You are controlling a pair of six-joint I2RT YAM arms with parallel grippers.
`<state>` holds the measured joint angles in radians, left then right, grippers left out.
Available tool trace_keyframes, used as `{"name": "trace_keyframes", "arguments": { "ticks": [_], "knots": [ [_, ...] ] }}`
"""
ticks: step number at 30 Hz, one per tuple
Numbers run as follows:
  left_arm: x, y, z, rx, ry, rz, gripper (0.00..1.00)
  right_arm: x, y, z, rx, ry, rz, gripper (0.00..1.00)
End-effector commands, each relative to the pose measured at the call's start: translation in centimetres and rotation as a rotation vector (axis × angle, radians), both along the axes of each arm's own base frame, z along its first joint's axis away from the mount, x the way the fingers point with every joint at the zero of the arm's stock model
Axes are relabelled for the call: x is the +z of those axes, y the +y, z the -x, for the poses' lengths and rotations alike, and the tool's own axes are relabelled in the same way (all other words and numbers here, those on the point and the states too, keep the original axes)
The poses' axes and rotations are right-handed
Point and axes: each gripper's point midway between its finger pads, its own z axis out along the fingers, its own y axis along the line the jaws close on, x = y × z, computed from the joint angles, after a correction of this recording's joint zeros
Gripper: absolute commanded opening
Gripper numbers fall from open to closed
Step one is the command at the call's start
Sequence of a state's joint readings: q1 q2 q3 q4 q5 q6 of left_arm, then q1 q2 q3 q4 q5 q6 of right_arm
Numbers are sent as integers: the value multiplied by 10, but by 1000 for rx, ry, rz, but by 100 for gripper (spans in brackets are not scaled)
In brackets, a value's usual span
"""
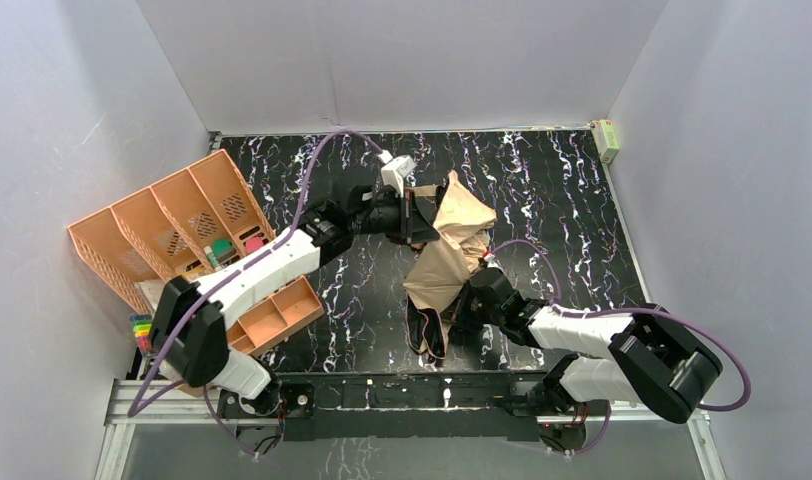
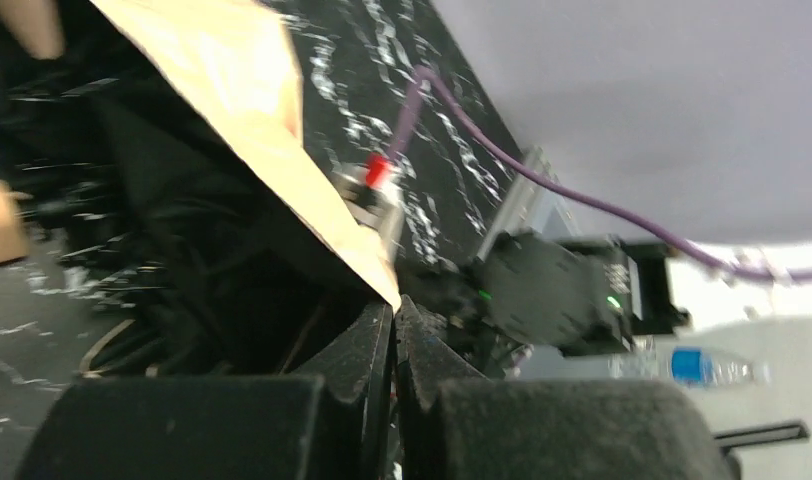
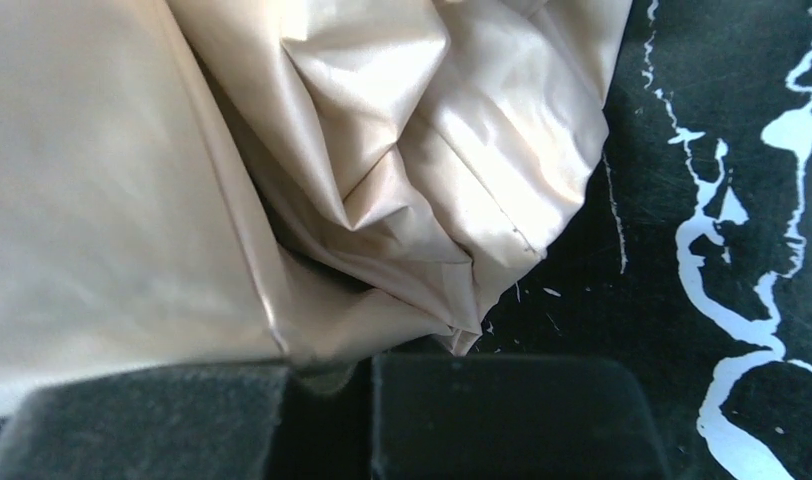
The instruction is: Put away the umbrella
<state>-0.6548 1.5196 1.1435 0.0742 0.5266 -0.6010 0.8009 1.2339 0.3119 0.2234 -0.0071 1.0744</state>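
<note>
The umbrella (image 1: 452, 240) lies half collapsed in the middle of the black marbled table, tan canopy up, its black inside spilling toward the near edge. My left gripper (image 1: 425, 225) is at the canopy's left edge. In the left wrist view its jaws (image 2: 395, 305) are shut, and the tip of the tan canopy (image 2: 282, 130) runs in between the fingertips. My right gripper (image 1: 469, 290) sits at the canopy's near right side. In the right wrist view it (image 3: 327, 375) is shut, with a fold of the tan canopy (image 3: 382, 150) drawn between the pads.
An orange desk organizer (image 1: 182, 220) with small coloured items stands at the left, under my left arm. A small box (image 1: 605, 140) sits at the far right corner. Purple cables loop over both arms. Grey walls close in three sides.
</note>
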Motion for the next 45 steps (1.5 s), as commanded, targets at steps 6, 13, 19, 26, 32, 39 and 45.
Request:
{"name": "trace_keyframes", "arguments": {
  "ticks": [6, 13, 19, 26, 32, 39, 45],
  "knots": [
    [-2, -10, 115, -201, -59, -40, 0, -11, -6, 1, -3, 13, 58, 4],
    [-68, 3, 150, -180, 6, -111, 0, 7, -4, -4, 10, -20, 55, 16],
    [-93, 12, 152, -136, 22, -115, 0, 28, -19, 7, 2, -26, 65, 17],
    [-88, 9, 151, -133, 17, -101, 8, 50, -32, 15, -24, -80, 16, 19],
    [-41, 1, 134, -114, -94, -81, 44, 50, -31, 14, -48, -78, -6, 19],
    [-15, 0, 107, -87, -224, -198, 79, 52, -27, 11, -44, -84, -13, 20],
    [-29, -8, 97, -130, -237, -302, 82, 53, -28, 11, -48, -92, -18, 20]
  ]
}}
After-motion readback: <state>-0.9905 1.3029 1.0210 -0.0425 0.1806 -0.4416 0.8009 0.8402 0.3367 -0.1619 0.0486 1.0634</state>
